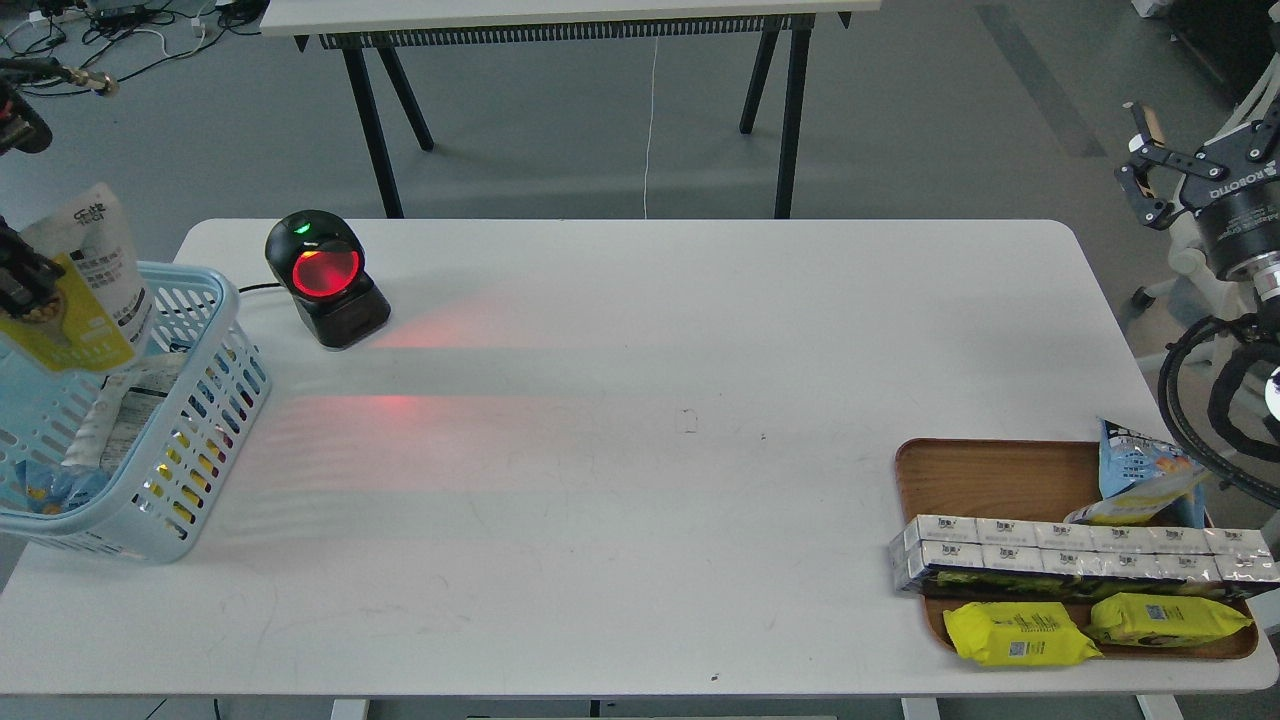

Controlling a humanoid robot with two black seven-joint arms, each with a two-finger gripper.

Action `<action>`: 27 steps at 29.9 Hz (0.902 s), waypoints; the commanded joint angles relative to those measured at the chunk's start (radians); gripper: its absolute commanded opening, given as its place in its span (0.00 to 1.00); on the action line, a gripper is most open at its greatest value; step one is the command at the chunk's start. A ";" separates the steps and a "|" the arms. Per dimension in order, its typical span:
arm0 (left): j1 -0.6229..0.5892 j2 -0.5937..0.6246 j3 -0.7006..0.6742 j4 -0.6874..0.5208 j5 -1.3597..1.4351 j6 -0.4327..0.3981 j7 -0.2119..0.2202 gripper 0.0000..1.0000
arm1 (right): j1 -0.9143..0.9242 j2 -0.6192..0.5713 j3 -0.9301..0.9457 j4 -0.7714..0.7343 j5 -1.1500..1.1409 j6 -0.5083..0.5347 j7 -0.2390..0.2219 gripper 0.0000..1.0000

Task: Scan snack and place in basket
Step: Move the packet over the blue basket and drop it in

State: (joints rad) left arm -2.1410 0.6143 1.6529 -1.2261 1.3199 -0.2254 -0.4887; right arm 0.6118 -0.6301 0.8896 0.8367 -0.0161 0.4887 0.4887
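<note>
The snack [85, 285], a pouch half yellow and half white with dark print, hangs tilted over the far left part of the light blue basket [205, 420] at the table's left edge. My left gripper [22, 283] is shut on the pouch's yellow half, mostly cut off by the left edge of the view. My right gripper [1150, 190] is open and empty, raised off the table's right side. The black scanner [325, 278] glows red at the table's back left.
The basket holds a white packet [125, 400] and a blue bag [45, 490]. A wooden tray [985, 475] at the front right holds a blue-and-yellow bag [1140, 480], a row of white cartons [1080, 550] and two flat yellow packets [1015, 632].
</note>
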 commanded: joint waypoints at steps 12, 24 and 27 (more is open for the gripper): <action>0.150 0.002 -0.127 0.057 -0.007 -0.014 0.000 0.08 | 0.002 0.010 -0.009 0.007 0.001 0.000 0.000 1.00; 0.145 0.016 -0.266 0.085 -0.019 -0.146 0.000 0.81 | 0.002 0.009 -0.011 0.018 -0.001 0.000 0.000 1.00; 0.148 0.024 -0.353 0.135 -0.063 -0.150 0.000 0.85 | 0.017 0.003 -0.011 0.018 -0.007 0.000 0.000 1.00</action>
State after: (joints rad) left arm -1.9939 0.6318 1.3747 -1.1340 1.2954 -0.3681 -0.4887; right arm 0.6135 -0.6215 0.8790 0.8556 -0.0165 0.4887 0.4887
